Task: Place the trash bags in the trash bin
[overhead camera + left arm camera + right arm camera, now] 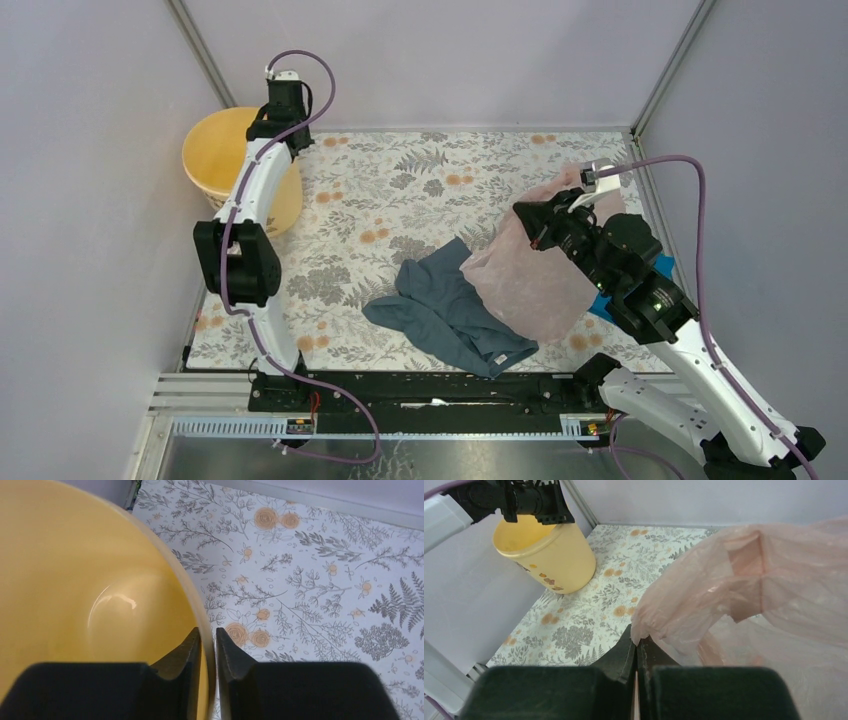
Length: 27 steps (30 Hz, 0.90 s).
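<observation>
A table (400,190) covered in a grey-and-orange floral print fills the middle of the top view, with two arms mounted at its lower edge.

The one trash bag (520,280), thin, wrinkled pale-pink film, hangs and drapes at the centre right of the top view. Its lower part lies over the table, just beside a single grey-blue garment (440,310) that is crumpled at lower centre, and it overlaps that garment's right edge. The bag is outside the trash bin (215,150) and well apart from it.

The bin, the only one, is a round yellow-orange bucket standing upright at the upper left. In the left wrist view its inside shows a smooth yellow wall and a glint of light at the bottom.

One bright blue cloth (600,305) peeks out under the right arm, mostly hidden.

The right gripper (636,642) is raised above the table at centre right, its fingers pressed together on a fold of the pink film. The left gripper (206,635) sits at the bin's rim, one finger inside and one outside, pinching the wall between them.
</observation>
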Each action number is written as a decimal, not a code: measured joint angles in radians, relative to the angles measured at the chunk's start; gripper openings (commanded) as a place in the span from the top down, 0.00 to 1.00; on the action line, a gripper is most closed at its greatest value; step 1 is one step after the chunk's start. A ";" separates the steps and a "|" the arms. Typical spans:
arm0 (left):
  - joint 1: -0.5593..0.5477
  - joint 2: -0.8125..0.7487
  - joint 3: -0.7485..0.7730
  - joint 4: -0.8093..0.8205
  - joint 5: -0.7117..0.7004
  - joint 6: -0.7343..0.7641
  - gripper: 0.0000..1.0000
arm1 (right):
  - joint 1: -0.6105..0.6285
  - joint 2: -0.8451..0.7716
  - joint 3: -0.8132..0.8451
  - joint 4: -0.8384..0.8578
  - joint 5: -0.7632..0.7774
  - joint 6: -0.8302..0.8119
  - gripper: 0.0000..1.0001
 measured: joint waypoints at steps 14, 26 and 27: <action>-0.026 -0.016 -0.002 -0.017 0.276 -0.051 1.00 | 0.000 0.013 -0.032 0.026 -0.014 0.013 1.00; -0.487 -0.018 0.012 -0.058 0.266 -0.042 0.98 | 0.000 -0.016 -0.032 0.024 0.015 -0.003 1.00; -0.529 -0.018 0.012 -0.064 0.264 -0.037 0.98 | 0.000 -0.024 -0.032 0.024 0.019 -0.006 1.00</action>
